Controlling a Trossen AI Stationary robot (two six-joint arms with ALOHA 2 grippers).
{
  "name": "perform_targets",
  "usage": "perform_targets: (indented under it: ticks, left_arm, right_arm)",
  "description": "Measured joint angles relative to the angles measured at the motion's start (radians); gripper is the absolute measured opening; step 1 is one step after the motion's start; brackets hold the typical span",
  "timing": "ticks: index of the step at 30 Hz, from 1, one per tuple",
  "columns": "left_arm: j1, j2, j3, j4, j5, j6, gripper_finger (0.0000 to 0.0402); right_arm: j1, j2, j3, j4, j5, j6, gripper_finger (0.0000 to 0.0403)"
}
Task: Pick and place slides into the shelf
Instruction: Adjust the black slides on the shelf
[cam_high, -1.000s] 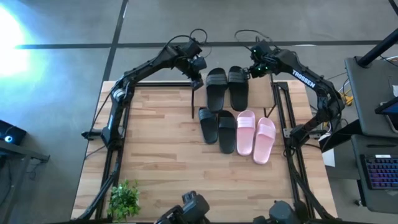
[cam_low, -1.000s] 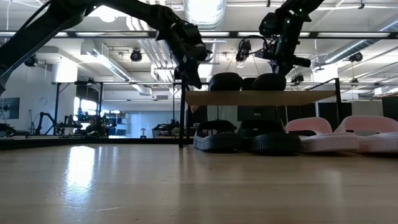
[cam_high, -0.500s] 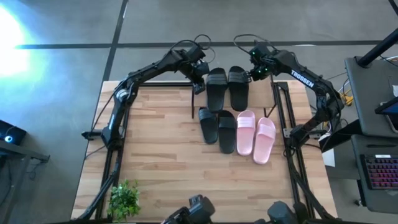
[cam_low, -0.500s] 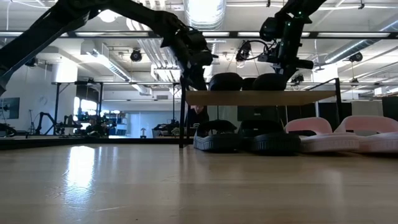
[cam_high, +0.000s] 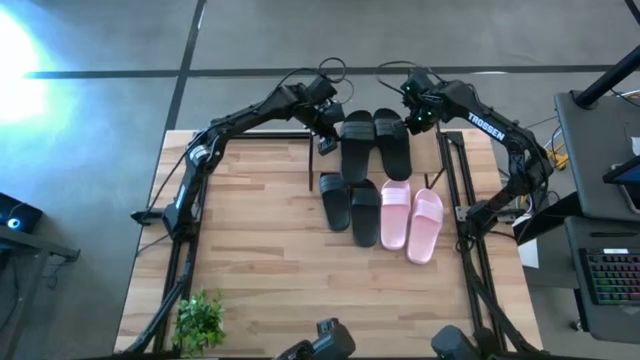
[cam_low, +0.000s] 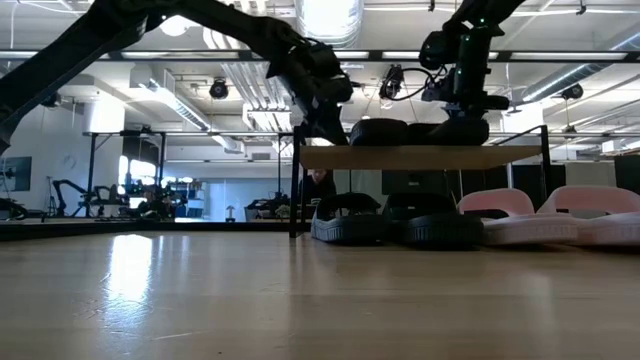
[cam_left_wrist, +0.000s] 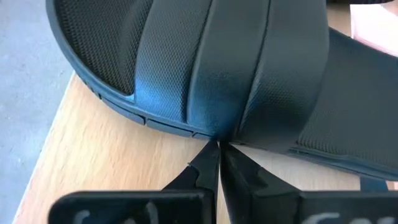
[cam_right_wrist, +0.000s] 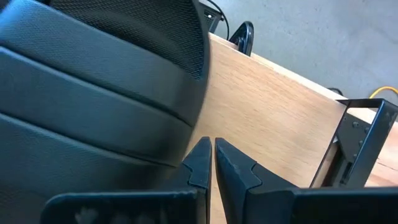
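The shelf (cam_high: 425, 150) is standing at the top centre of the high view, against the far edge of the table (cam_high: 250, 250), with wide bare planks lying open across the lower left of that frame. Two black slides (cam_high: 375, 143) are lying side by side on its top plank, filling most of it, with bare plank showing on both sides of them. Below them in the frame, on the table, another black pair (cam_high: 351, 205) and a pink pair (cam_high: 410, 220) are lying in a row.

Both arms are reaching in from the table's sides, stretched toward the shelf top. The left gripper (cam_left_wrist: 219, 149) is pressing its pinched-together tips against the outer side of the left slide's sole. The right gripper (cam_right_wrist: 208, 146) is sitting beside the right slide's outer edge, fingers nearly together over the plank, gripping nothing.
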Motion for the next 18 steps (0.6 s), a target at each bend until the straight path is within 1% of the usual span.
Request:
perform_targets:
  ticks: [3, 6, 12, 14, 16, 18]
  left_arm:
    - [-0.004, 0.000, 0.000, 0.009, 0.000, 0.000, 0.0000]
    - [0.000, 0.000, -0.001, 0.000, -0.045, 0.001, 0.0000]
    - [0.038, -0.010, 0.002, -0.118, -0.072, 0.001, 0.0000]
    - [0.041, -0.022, 0.004, -0.172, -0.070, 0.001, 0.0000]
    - [0.030, -0.041, 0.003, -0.242, -0.040, 0.001, 0.0000]
    - [0.004, -0.053, 0.002, -0.259, -0.009, 0.001, 0.0000]
  right_arm:
    - [0.000, 0.000, 0.000, -0.004, 0.000, -0.003, 0.0013]
    - [0.000, -0.007, 0.000, -0.015, 0.002, -0.003, 0.0013]
    - [0.000, -0.054, -0.001, -0.046, 0.004, -0.002, 0.0013]
    - [0.000, -0.070, -0.001, -0.095, 0.004, -0.002, 0.0013]
    - [0.000, -0.085, -0.001, -0.159, 0.004, -0.003, 0.0013]
    - [0.000, -0.104, -0.008, -0.210, 0.000, -0.019, 0.0013]
